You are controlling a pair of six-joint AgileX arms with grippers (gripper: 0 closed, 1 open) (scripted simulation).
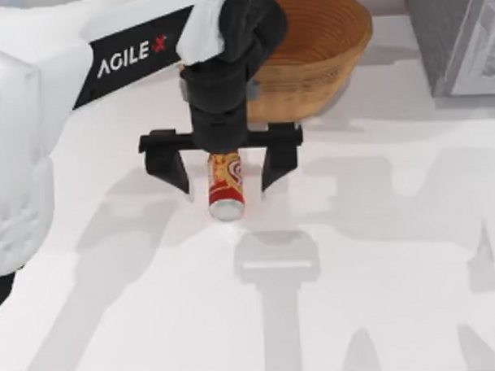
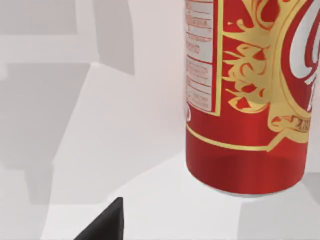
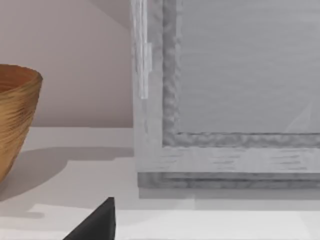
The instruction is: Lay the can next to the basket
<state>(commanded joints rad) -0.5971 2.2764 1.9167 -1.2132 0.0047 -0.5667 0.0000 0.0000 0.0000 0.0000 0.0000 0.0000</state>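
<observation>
Near the middle of the white table, just in front of the basket, the left gripper hung over the can with its two black fingers spread wide, one on each side of the can and neither touching it, so the grip was released. The can lay on its side on the tabletop, its silver end turned toward the near edge of the table and its red and gold body running back under the gripper's black wrist. It sat close to the basket's base but apart from it, a strip of bare table showing between the two. The basket, tan and ribbed inside, stood at the far side of the table, partly hidden by the left arm, which reached in from the table's left with its white link marked AGILEX. From the left wrist camera, the can loomed large, its red wall, gold scrollwork and a white label panel plain to read, with one dark fingertip at the frame's edge. From the right wrist camera, the basket stood off to one side of a grey framed panel, and one dark fingertip of the right gripper showed; whether that gripper was spread or closed I could not tell.
</observation>
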